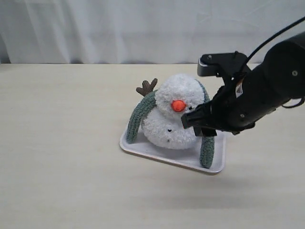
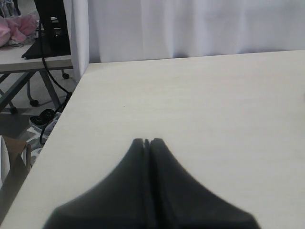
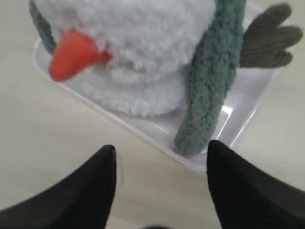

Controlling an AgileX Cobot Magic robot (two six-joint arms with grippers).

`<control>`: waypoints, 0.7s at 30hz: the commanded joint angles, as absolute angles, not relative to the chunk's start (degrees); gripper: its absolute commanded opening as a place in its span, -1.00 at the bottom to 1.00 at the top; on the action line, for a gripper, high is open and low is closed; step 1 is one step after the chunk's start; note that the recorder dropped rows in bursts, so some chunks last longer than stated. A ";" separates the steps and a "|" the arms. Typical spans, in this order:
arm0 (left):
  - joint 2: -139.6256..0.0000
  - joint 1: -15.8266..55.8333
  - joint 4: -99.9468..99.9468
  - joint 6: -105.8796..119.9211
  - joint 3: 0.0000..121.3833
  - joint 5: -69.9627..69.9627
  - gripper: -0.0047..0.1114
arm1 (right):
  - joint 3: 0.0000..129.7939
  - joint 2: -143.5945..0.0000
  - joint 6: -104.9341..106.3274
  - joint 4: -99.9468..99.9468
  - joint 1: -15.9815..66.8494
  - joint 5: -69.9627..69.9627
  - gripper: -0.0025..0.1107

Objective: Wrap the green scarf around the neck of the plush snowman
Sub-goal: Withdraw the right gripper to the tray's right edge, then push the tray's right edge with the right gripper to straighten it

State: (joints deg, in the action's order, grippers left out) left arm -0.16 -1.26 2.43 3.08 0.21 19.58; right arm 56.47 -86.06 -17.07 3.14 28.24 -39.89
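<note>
The plush snowman (image 1: 172, 119) sits on a white tray (image 1: 157, 153), its orange nose (image 1: 178, 105) facing the front. The green scarf (image 1: 138, 117) runs behind its head. One end hangs down each side, and the right end (image 1: 207, 151) rests on the tray. My right gripper (image 1: 198, 123) hovers open just right of the nose, empty. In the right wrist view the scarf's end (image 3: 209, 90) hangs beside the snowman (image 3: 138, 43), just beyond my right gripper (image 3: 161, 152). My left gripper (image 2: 147, 141) is shut over bare table, and the exterior view does not show it.
A brown twig arm (image 1: 147, 87) sticks up behind the snowman's left side; the other arm (image 3: 269, 36) shows beside the scarf. White curtain (image 1: 143, 28) backs the table. Past the table's left edge (image 2: 71, 114) there are cables and another table.
</note>
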 commanded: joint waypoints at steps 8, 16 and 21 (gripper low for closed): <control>0.00 -1.31 2.40 2.98 0.00 18.94 -0.92 | 39.05 -85.77 -24.55 2.66 19.40 -18.29 0.06; 0.00 -1.31 2.40 2.98 0.00 18.94 -0.92 | 37.19 -92.74 -24.68 -1.03 11.13 -7.16 -0.28; 0.00 -1.31 2.40 2.98 0.00 18.94 -0.92 | 43.96 -101.45 -24.42 -0.66 10.82 -9.93 -0.28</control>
State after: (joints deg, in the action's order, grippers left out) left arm -0.16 -1.26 2.43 3.08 0.21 19.58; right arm 41.67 -98.59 -24.68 -0.95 11.12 -8.75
